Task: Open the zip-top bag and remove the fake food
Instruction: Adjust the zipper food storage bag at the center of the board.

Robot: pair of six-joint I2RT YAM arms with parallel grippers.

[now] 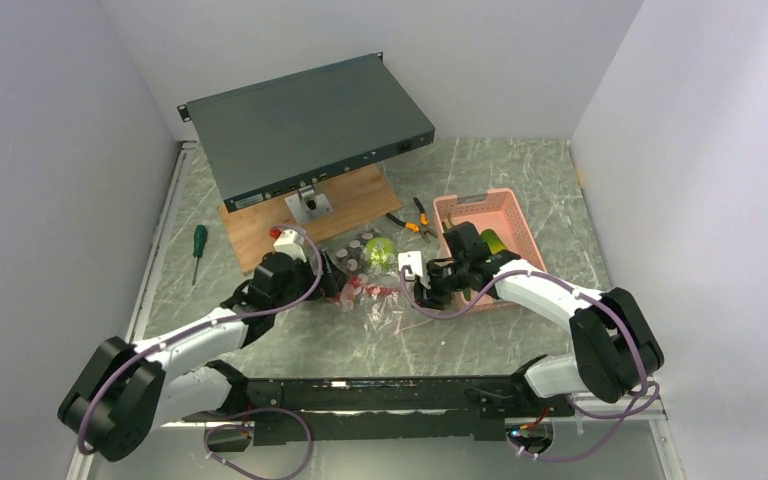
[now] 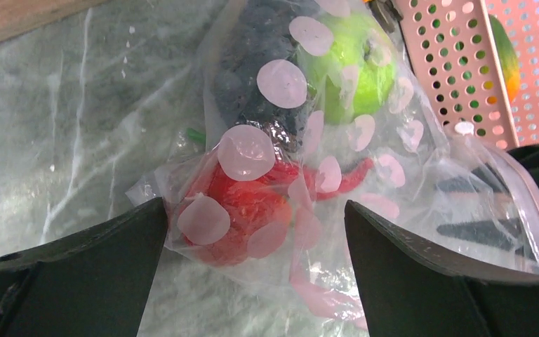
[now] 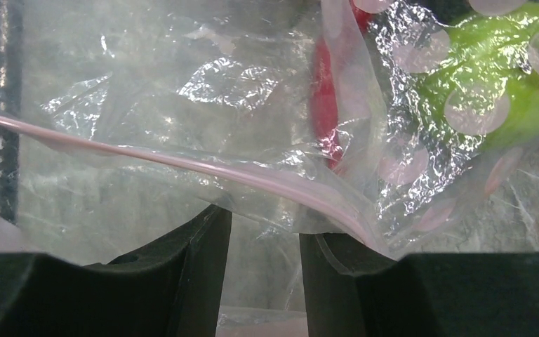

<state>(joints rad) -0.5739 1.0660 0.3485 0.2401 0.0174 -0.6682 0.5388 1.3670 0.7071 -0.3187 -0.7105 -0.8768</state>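
Far left on the green marbled tabletop [image 1: 165, 285]: a green-handled screwdriver [image 1: 198, 241], not involved. Next over, the left claw [image 1: 332, 280], spread wide and low, straddling the closed end of the clear floppy zip-top bag printed with pinkish dots [image 1: 375, 288], gripping nothing. Bag flat at mid-tabletop, between the two claws. Fake food inside it: glossy red plastic pieces [image 2: 242, 207] nearest the left claw, then dark purple grapes [image 2: 256, 56] and a green apple [image 2: 351, 70]. At the bag mouth, the right claw [image 3: 263, 235], half spread, with the pink zip strip [image 3: 182, 165] draped just above its fingertips and film across the gap; no firm pinch to be seen. Cannot tell for sure whether the seal is fully parted. Further right, orange-handled pliers [image 1: 412, 222] just beside a pink slotted plastic basket [image 1: 475, 198], with an orange-green mango [image 1: 493, 240] already in the basket. Likely step: getting a hold on the mouth while pinning the far end. Risks from here: dragging the whole bag across the tabletop instead of opening it, for lack of an anchor on the left; thin film slipping out of a loose right grip; clamping the red pieces through the plastic rather than the plastic alone; stretching or tearing the film by pulling hard; the round apple rolling away toward the pliers once freed.
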